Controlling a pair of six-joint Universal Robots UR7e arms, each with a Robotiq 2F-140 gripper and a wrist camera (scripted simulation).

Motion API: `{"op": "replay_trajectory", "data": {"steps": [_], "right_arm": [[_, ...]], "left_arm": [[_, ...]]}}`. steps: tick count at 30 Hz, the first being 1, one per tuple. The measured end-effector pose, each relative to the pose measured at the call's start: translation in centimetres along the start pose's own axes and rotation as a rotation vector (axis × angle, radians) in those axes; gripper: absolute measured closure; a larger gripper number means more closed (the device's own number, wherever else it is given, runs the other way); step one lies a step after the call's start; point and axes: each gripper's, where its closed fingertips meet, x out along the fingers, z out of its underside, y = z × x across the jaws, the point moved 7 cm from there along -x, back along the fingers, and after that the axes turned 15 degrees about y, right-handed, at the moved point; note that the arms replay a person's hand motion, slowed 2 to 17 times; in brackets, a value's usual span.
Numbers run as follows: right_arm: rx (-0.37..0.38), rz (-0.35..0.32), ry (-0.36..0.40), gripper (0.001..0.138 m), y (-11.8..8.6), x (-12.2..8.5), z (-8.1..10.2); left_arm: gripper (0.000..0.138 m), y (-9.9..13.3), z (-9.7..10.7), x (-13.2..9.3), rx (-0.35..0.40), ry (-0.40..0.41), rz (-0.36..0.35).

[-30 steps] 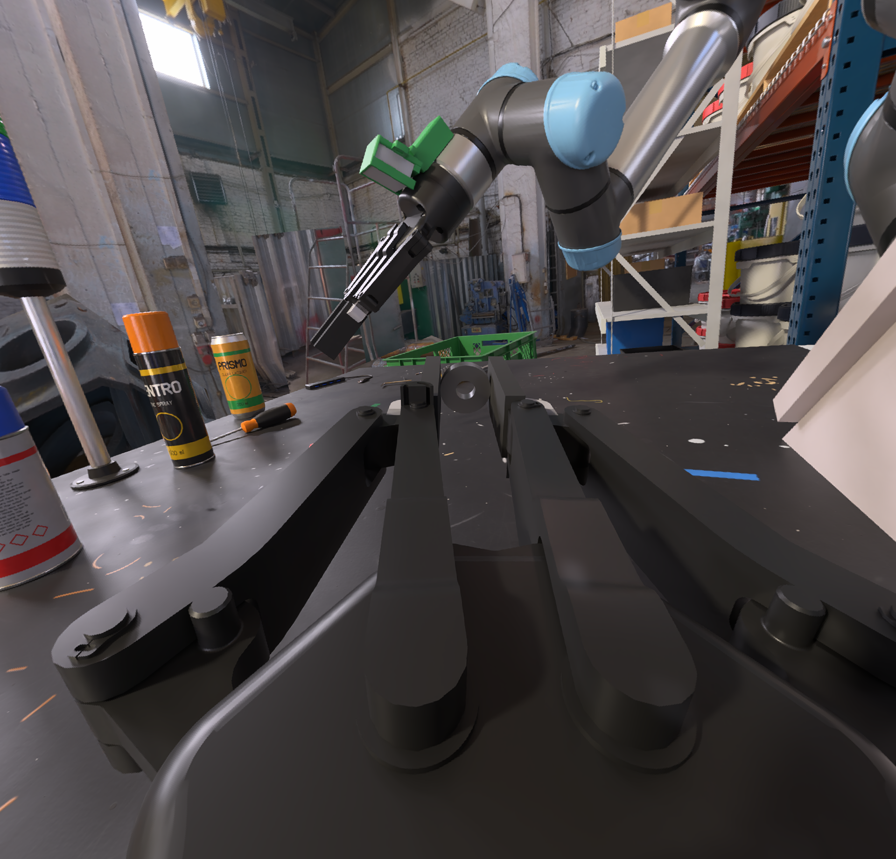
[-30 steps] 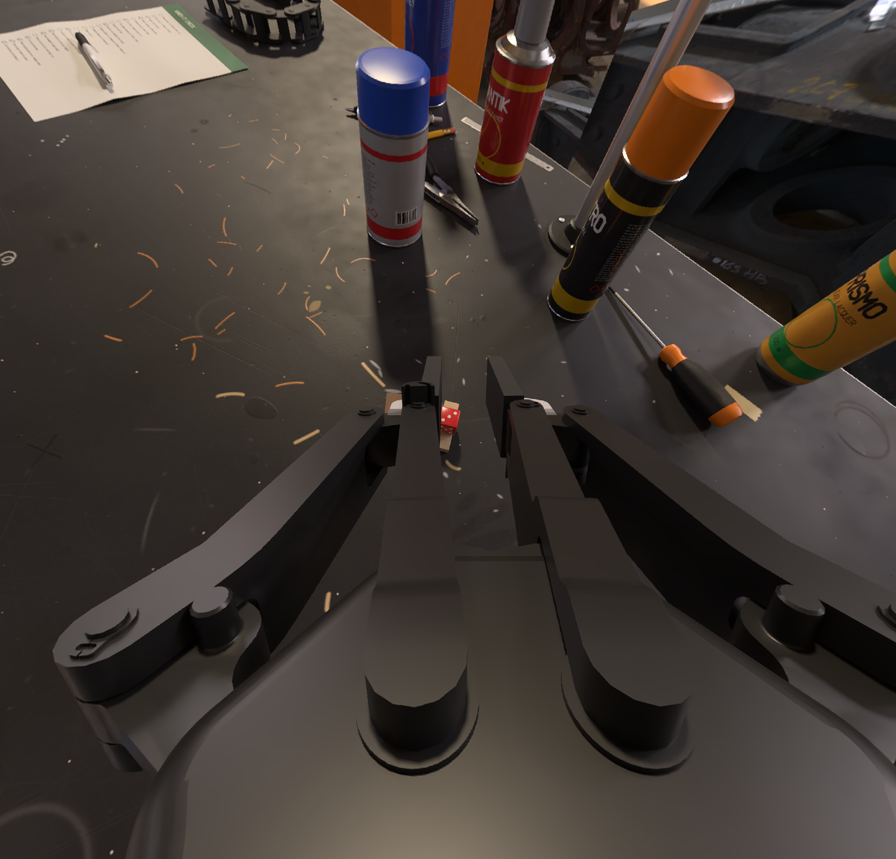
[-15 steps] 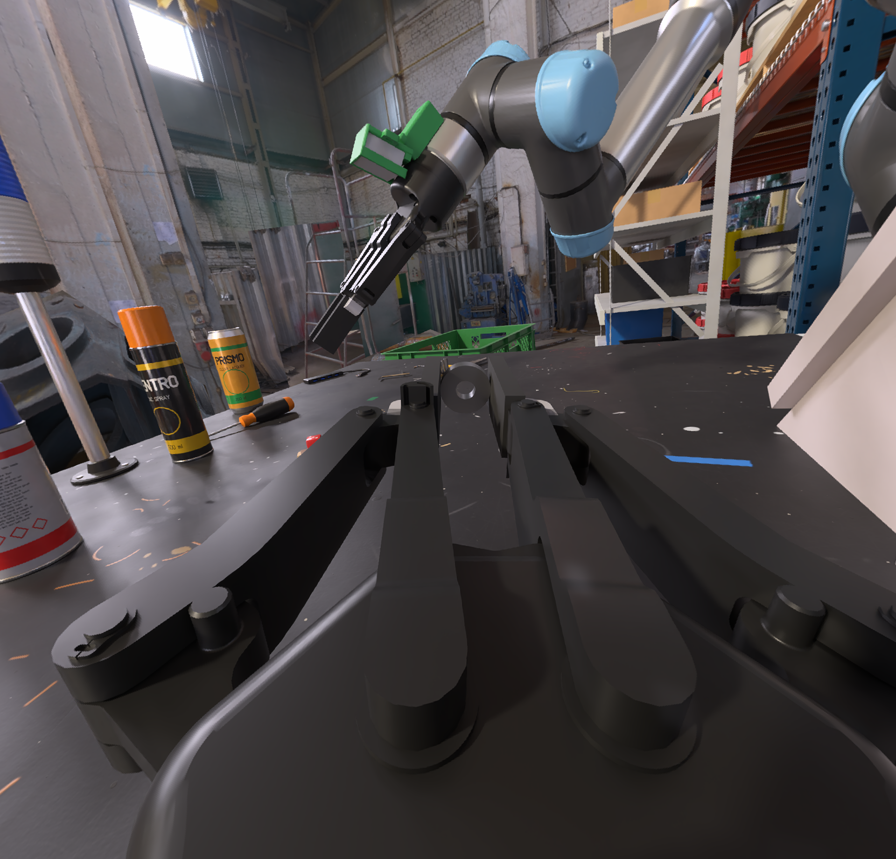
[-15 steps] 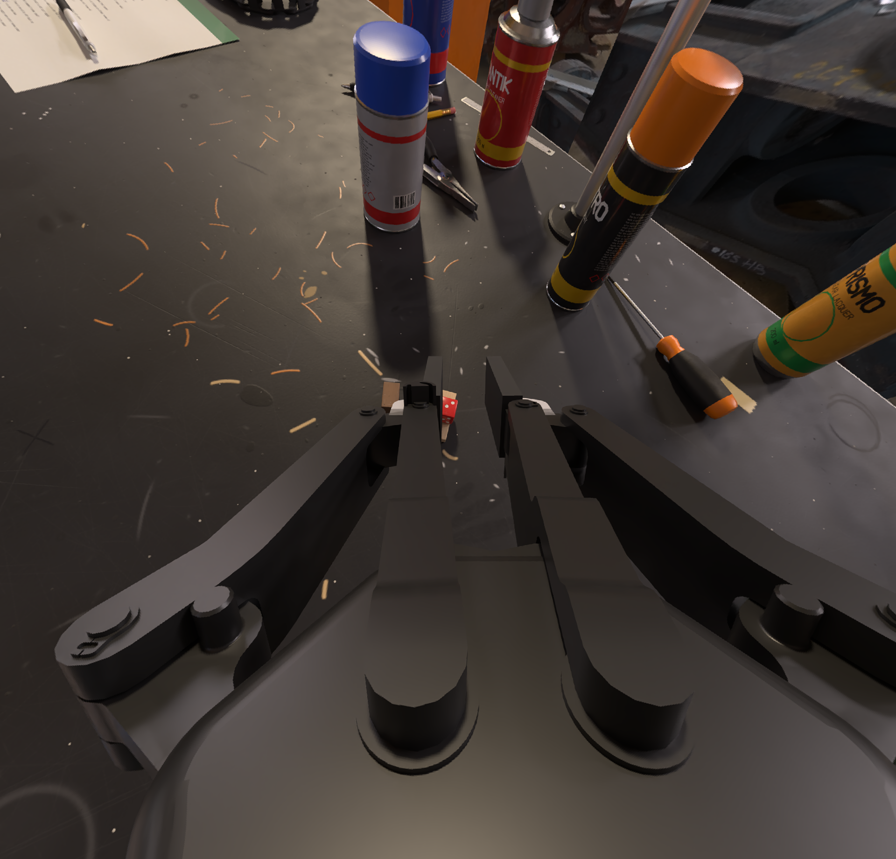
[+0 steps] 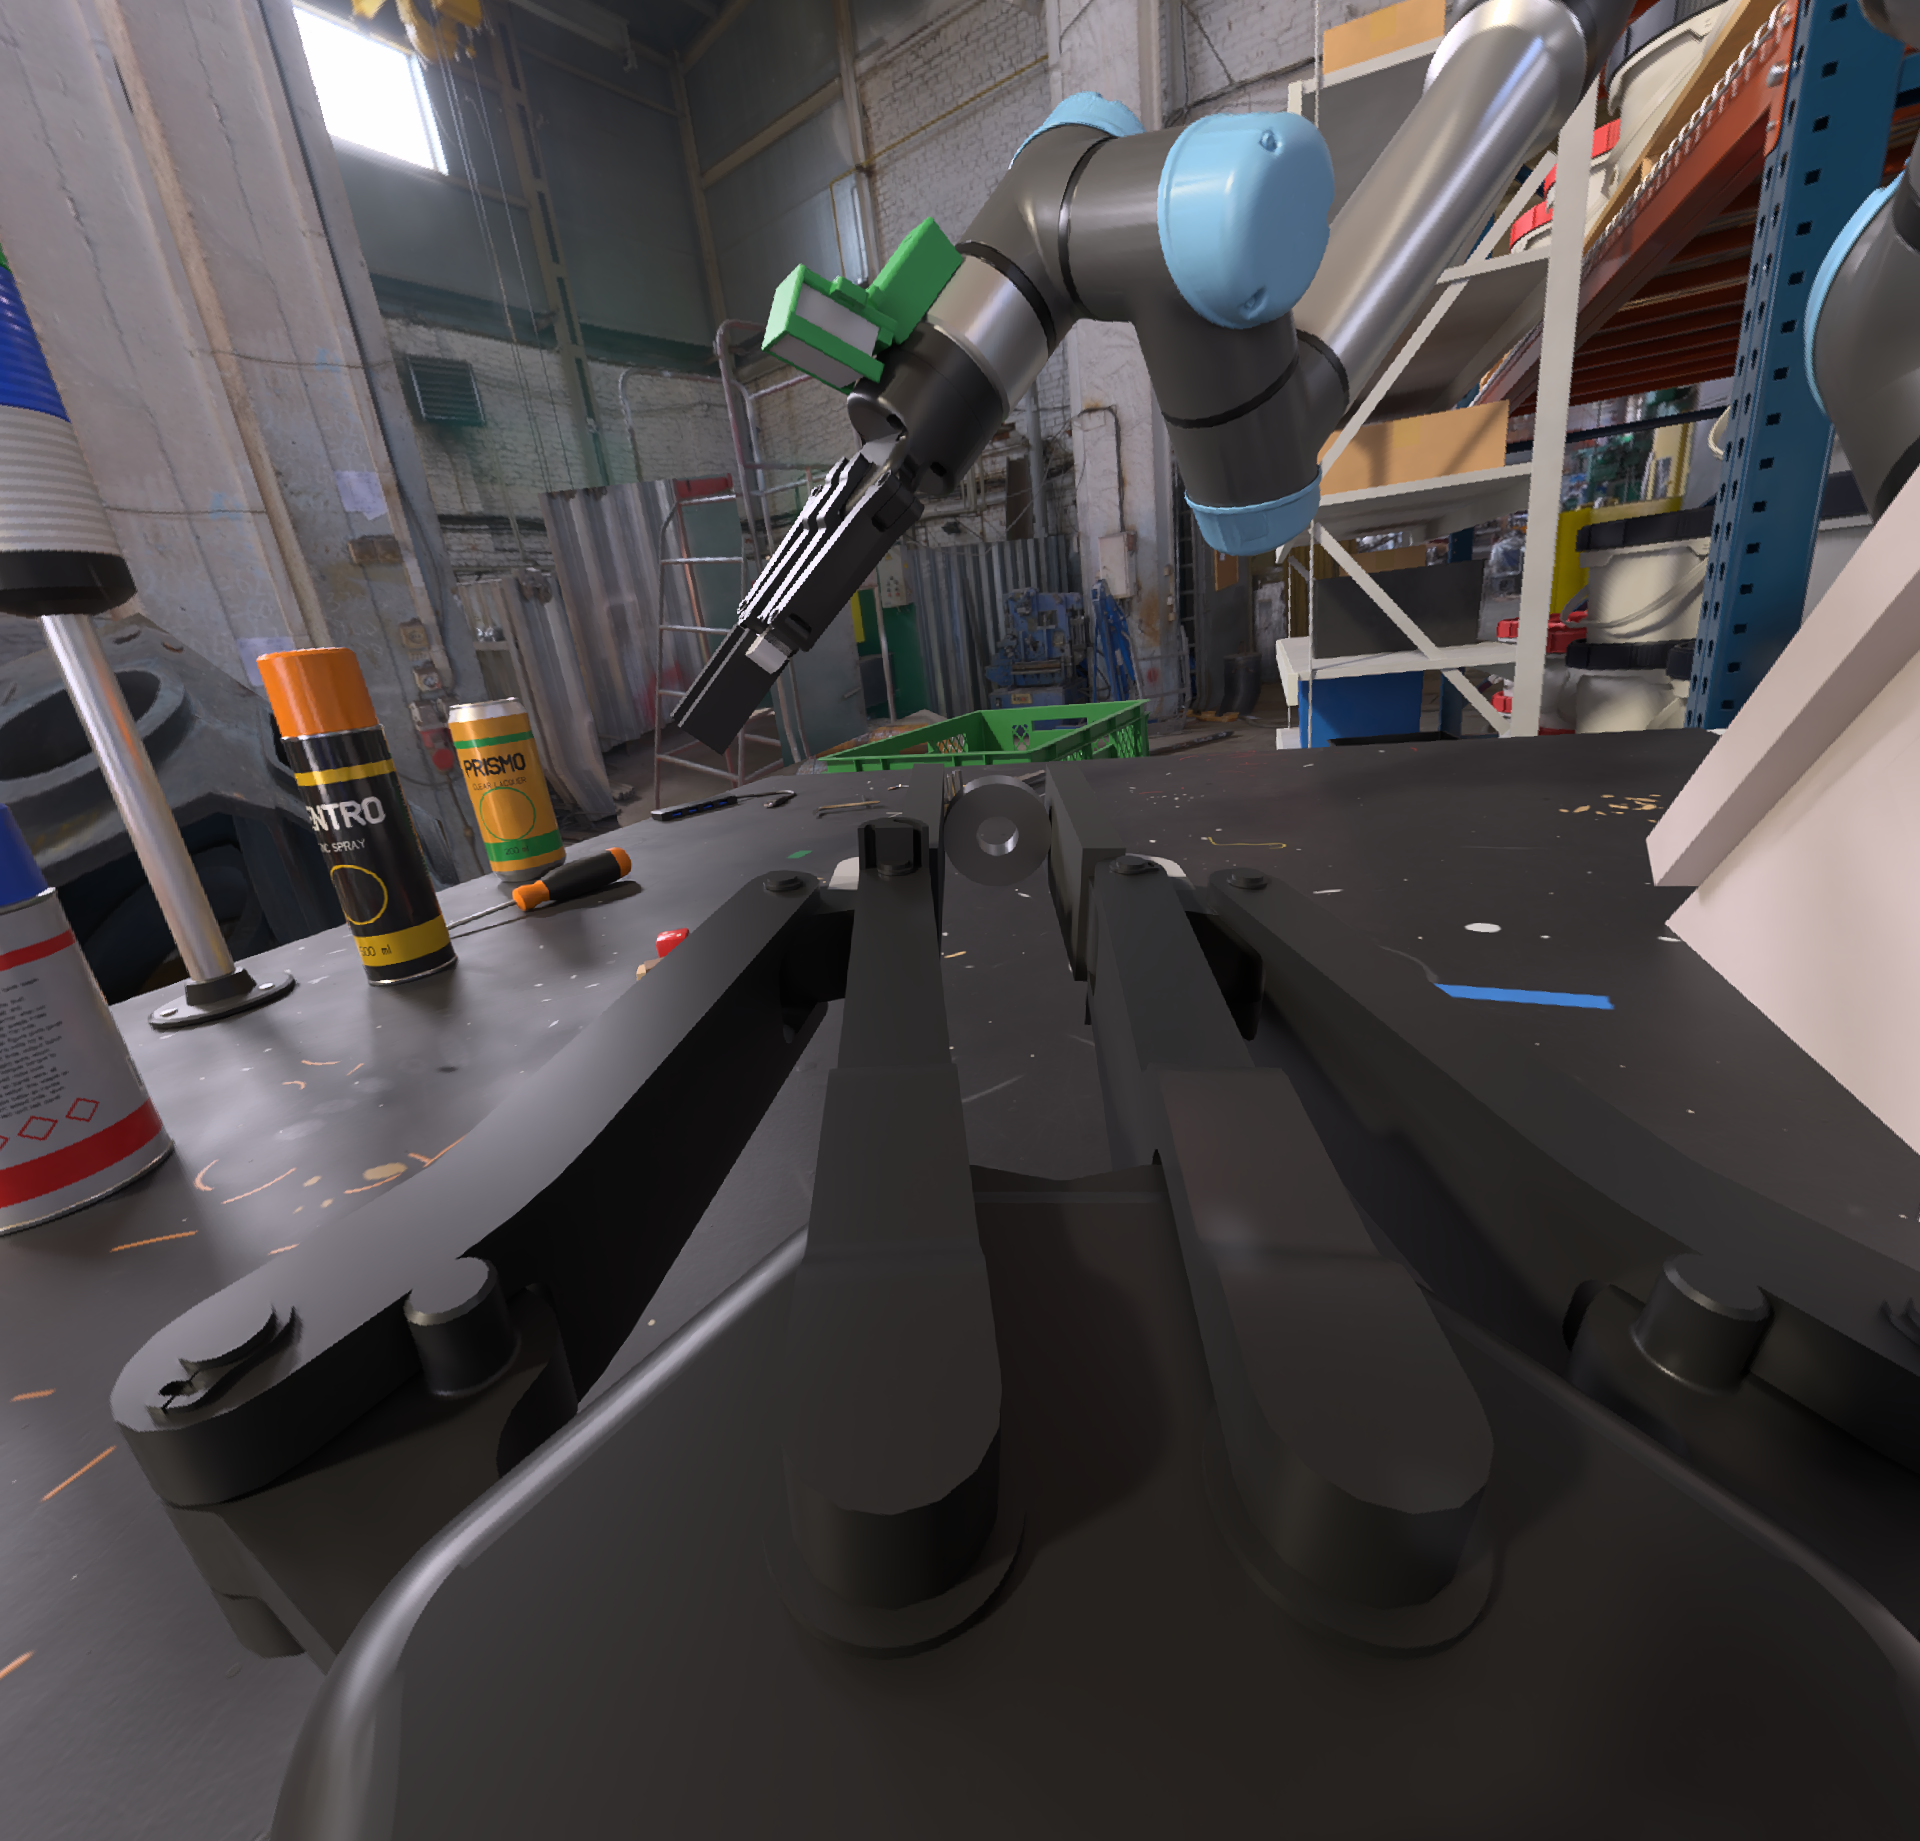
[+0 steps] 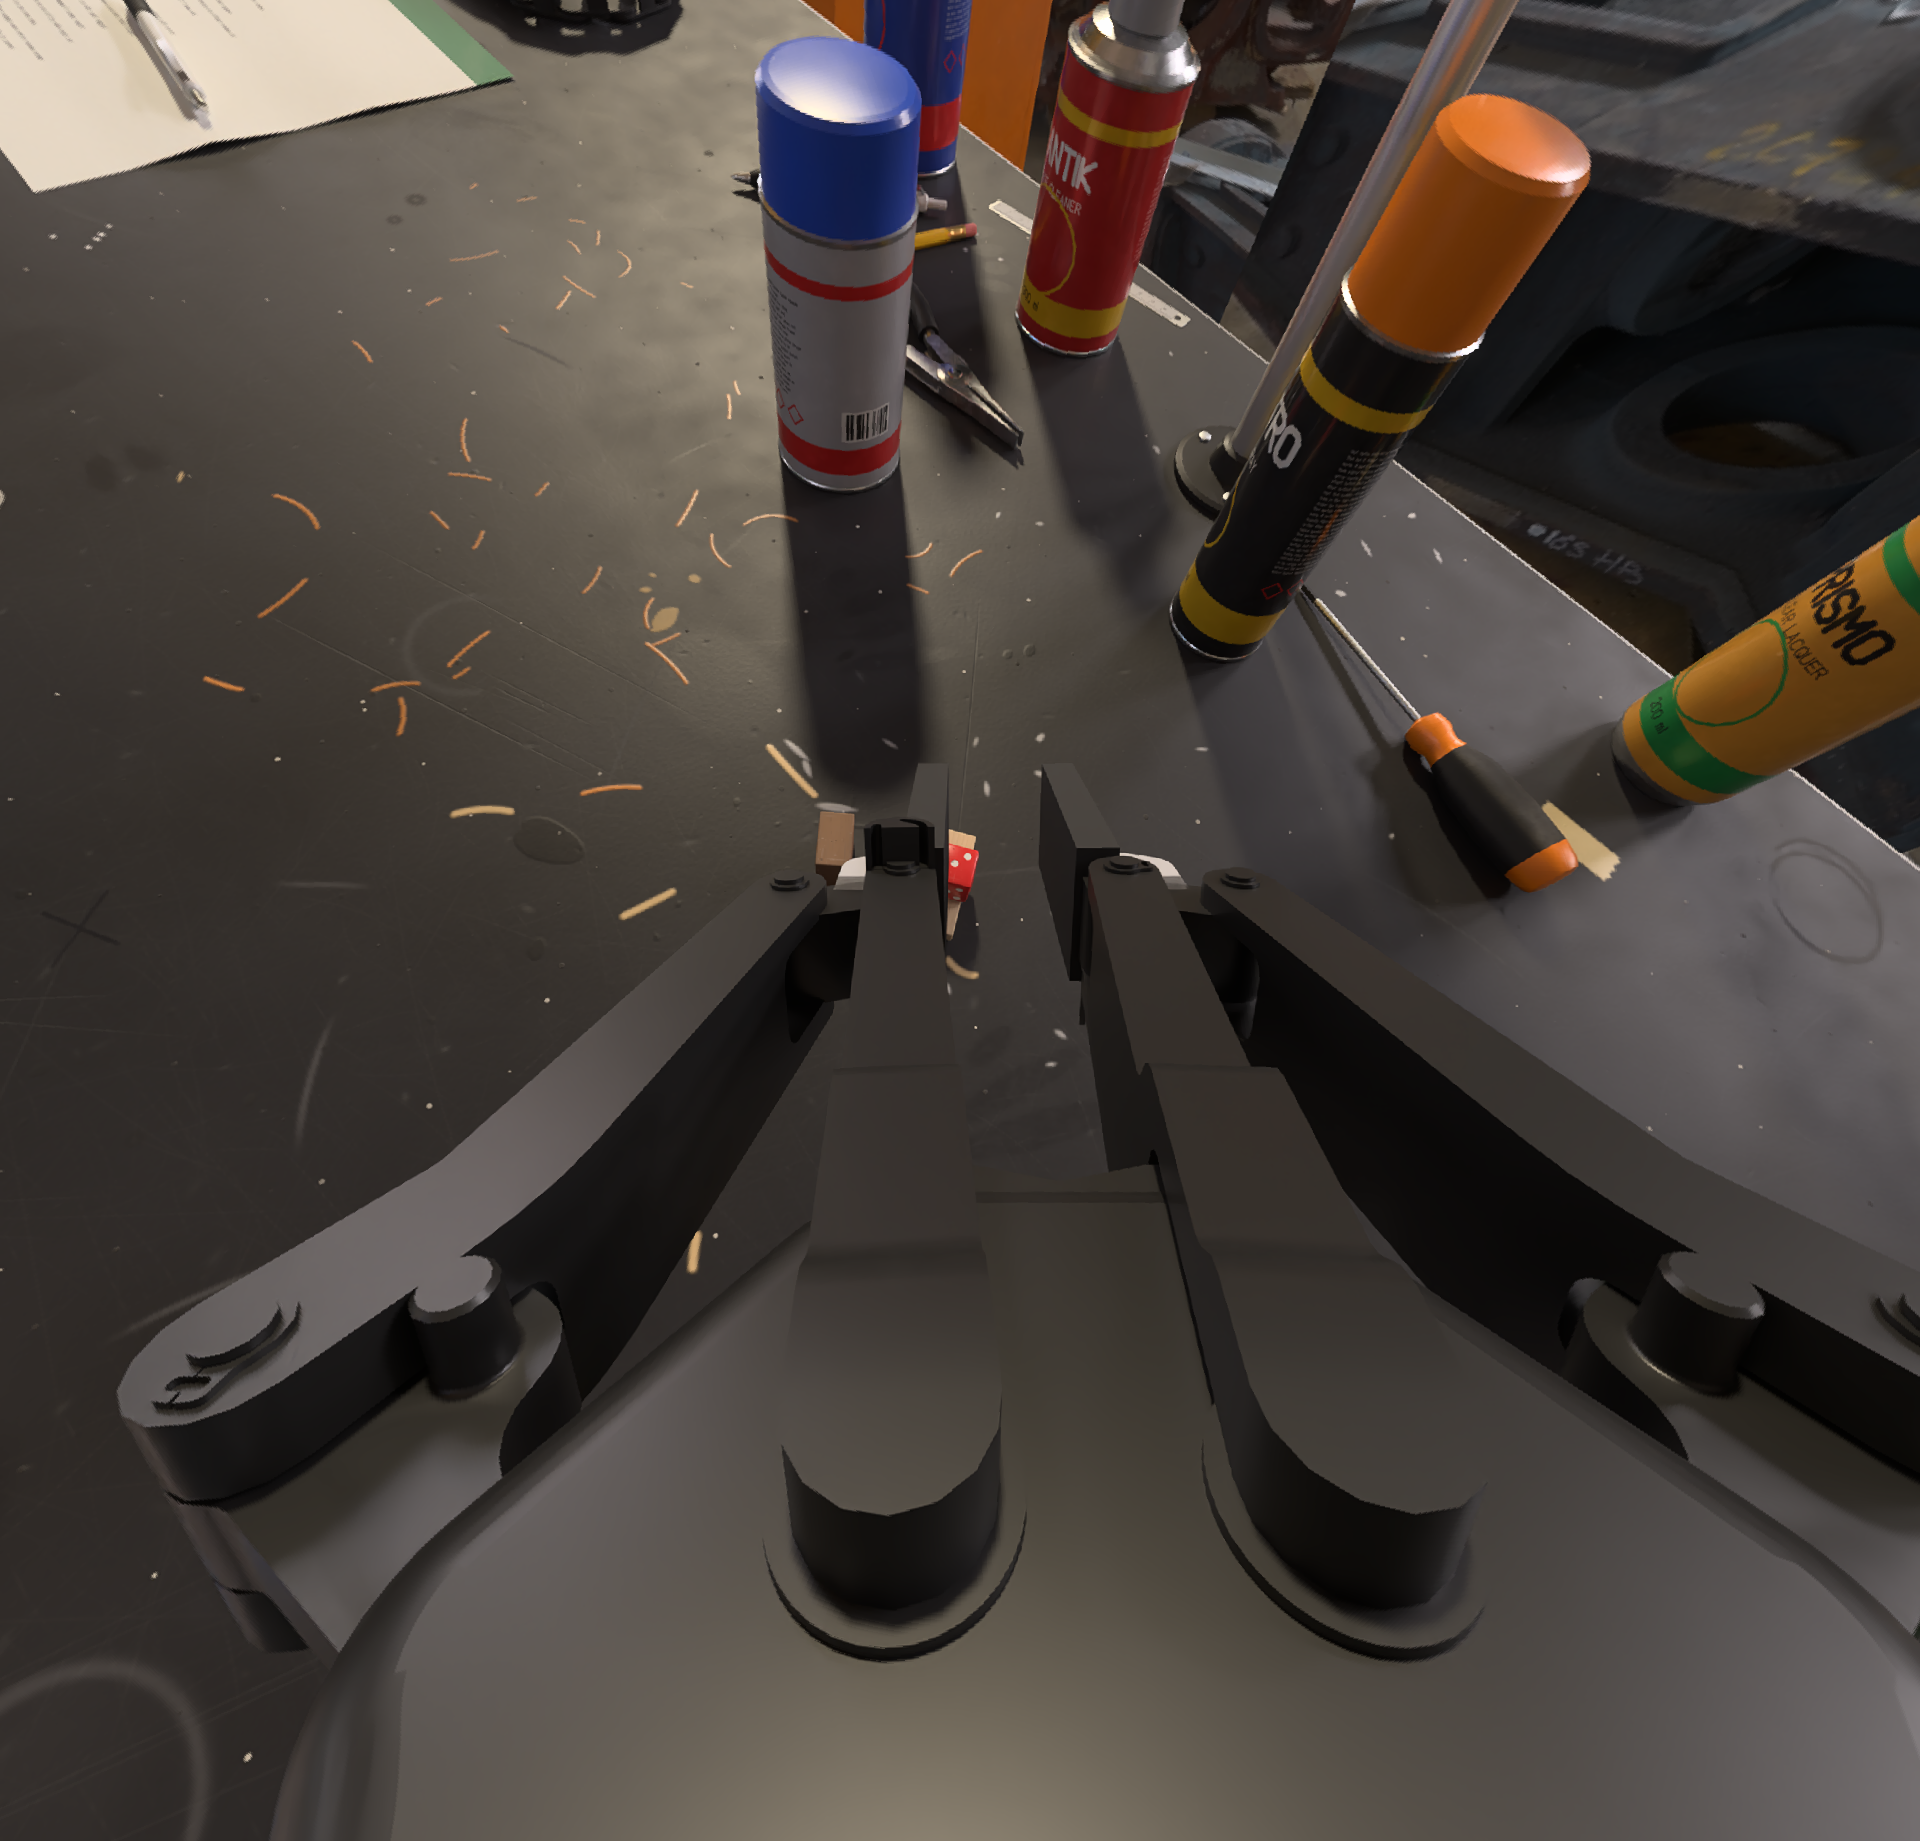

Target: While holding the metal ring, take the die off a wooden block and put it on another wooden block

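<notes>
My left gripper [image 5: 997, 825] is shut on the metal ring [image 5: 997, 841], held just above the dark table [image 5: 1351, 856]. The red die [image 6: 961, 872] lies on a small wooden block [image 6: 954, 916] on the table. In the right wrist view it shows just inside my left fingertip [image 6: 930, 804]. A second wooden block [image 6: 831, 841] stands just outside that finger. My right gripper [image 6: 995, 820] is open and empty, well above the die. The left wrist view shows the right gripper [image 5: 727, 711] hanging over the table and the die [image 5: 670, 937] below it.
Past the die stand a blue-capped spray can [image 6: 836, 264], a red can [image 6: 1101, 181], an orange-capped black can [image 6: 1382, 368] by a metal pole [image 6: 1340, 233], and a yellow can [image 6: 1787, 679]. A screwdriver [image 6: 1486, 815] and pliers [image 6: 961, 378] lie there. A pale box [image 5: 1818, 856] stands at the right.
The right gripper has shifted slightly, so the second wooden block now shows left of its finger. The left view has shifted a little, and the die has come into it.
</notes>
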Motion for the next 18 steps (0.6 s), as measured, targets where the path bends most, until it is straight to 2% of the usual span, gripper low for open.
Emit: {"op": "replay_trajectory", "data": {"steps": [18], "right_arm": [[0.016, 0.006, 0.004, 0.116, 0.63, -0.33, 0.33]], "left_arm": [[0.113, 0.10, 0.33, -0.14, 0.015, -0.017, 0.009]]}}
